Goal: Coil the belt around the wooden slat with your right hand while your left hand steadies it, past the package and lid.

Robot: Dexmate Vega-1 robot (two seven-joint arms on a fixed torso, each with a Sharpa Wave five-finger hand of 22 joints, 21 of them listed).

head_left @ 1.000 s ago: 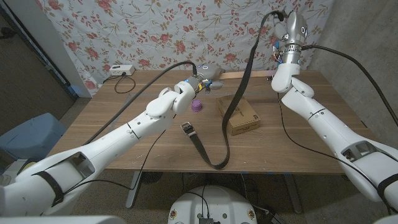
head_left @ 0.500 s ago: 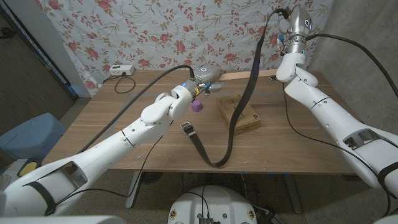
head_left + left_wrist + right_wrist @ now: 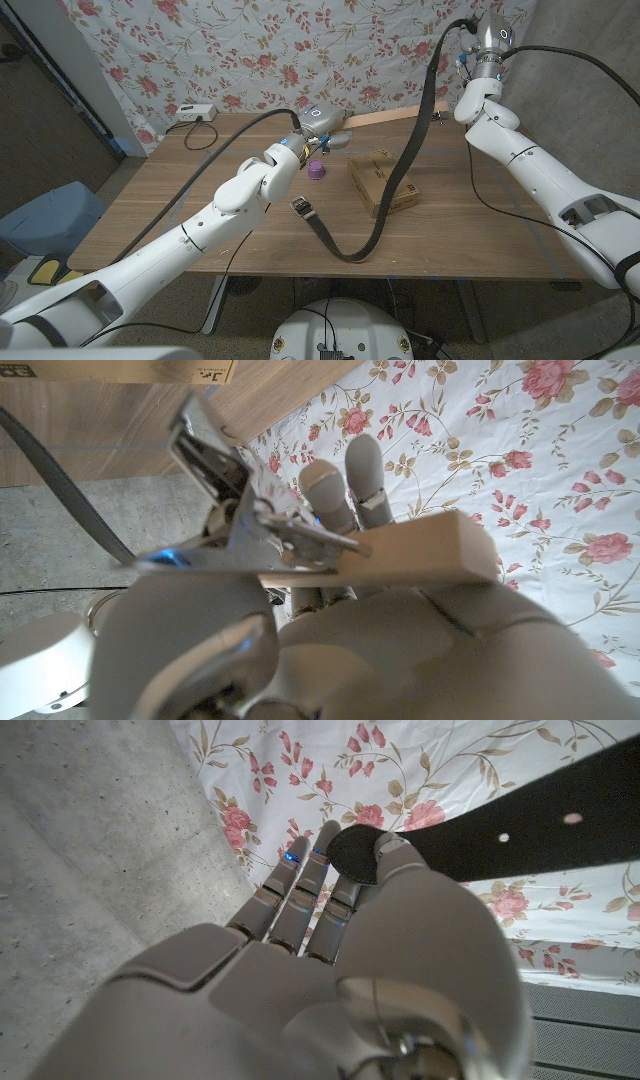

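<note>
My right hand (image 3: 472,42) is raised high at the back right and pinches the tip of the black belt (image 3: 408,170) between thumb and fingers (image 3: 300,885). The belt (image 3: 520,830) hangs down across the cardboard package (image 3: 383,182), loops near the table's front edge and ends in its buckle (image 3: 300,206) on the table. My left hand (image 3: 318,128) grips one end of the wooden slat (image 3: 392,117), which reaches right along the back of the table. The left wrist view has that hand (image 3: 330,630) closed round the slat (image 3: 400,558). A small purple lid (image 3: 317,171) lies just in front of the left hand.
A white power strip (image 3: 197,113) with a cable sits at the table's (image 3: 200,220) back left. A floral cloth (image 3: 250,50) hangs behind the table and a concrete wall (image 3: 580,40) stands at the right. Cables trail along both arms.
My right hand has gone further right with the belt tip, dragging the hanging belt and its loop to the right. The slat's far end has tipped up slightly in the left hand.
</note>
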